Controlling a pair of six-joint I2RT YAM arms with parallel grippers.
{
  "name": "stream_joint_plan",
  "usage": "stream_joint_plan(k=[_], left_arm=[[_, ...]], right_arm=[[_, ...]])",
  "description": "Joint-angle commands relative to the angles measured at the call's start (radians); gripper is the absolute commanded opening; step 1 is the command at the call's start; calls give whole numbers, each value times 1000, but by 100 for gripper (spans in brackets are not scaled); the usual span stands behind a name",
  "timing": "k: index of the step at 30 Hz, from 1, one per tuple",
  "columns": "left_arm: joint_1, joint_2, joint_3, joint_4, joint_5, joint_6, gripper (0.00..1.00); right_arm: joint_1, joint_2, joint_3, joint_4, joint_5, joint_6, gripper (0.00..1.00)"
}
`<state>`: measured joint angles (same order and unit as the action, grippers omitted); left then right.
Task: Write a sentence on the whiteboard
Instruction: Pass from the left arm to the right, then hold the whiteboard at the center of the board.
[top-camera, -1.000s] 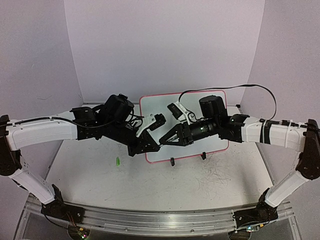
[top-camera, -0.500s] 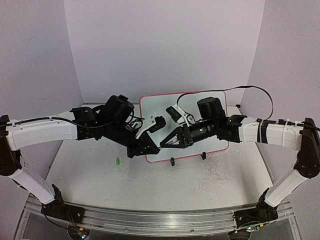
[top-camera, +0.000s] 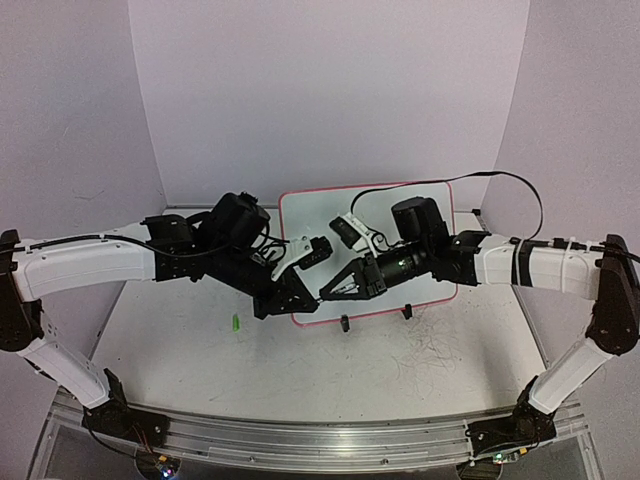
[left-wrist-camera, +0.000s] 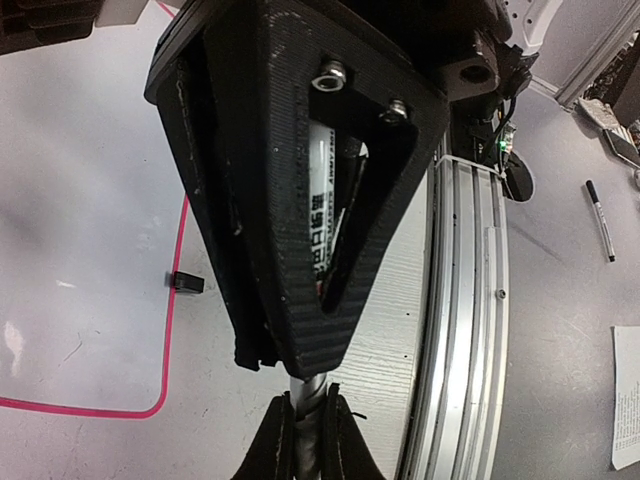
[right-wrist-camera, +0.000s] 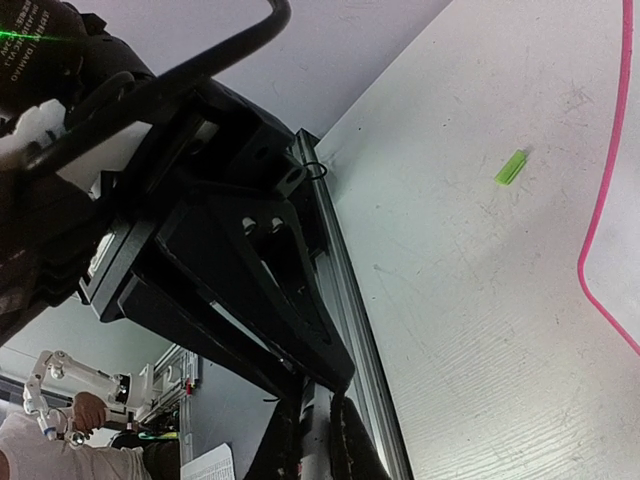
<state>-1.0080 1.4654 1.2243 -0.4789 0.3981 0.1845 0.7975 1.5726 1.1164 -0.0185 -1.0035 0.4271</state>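
Over the near-left corner of the whiteboard (top-camera: 425, 200), at the table's (top-camera: 200, 350) rear, left gripper (left-wrist-camera: 305, 440) and right gripper (top-camera: 326, 293) both pinched the marker (left-wrist-camera: 322, 210) — a handover, seemingly; no sentence showed, so one must let go before writing.

White arm shells (top-camera: 85, 265), black joints (top-camera: 235, 218), ribbed triangular black end effector fingers (left-wrist-camera: 250, 200), 1 looping black cable (top-camera: 505, 173)

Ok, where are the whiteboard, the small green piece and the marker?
whiteboard (top-camera: 310, 210): top external view, bare white surface.
small green piece (right-wrist-camera: 510, 167): right wrist view, its middle.
marker (left-wrist-camera: 321, 200): left wrist view, printed barrel.
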Motion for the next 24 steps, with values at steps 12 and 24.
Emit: stream_joint_plan(k=[12, 24], left_arm=[[21, -81, -43, 125, -109, -166, 81], [90, -284, -249, 281, -370, -382, 85]], right_arm=[[7, -170, -66, -10, 436, -70, 0], [-66, -481, -335, 132, 678, 130, 0]])
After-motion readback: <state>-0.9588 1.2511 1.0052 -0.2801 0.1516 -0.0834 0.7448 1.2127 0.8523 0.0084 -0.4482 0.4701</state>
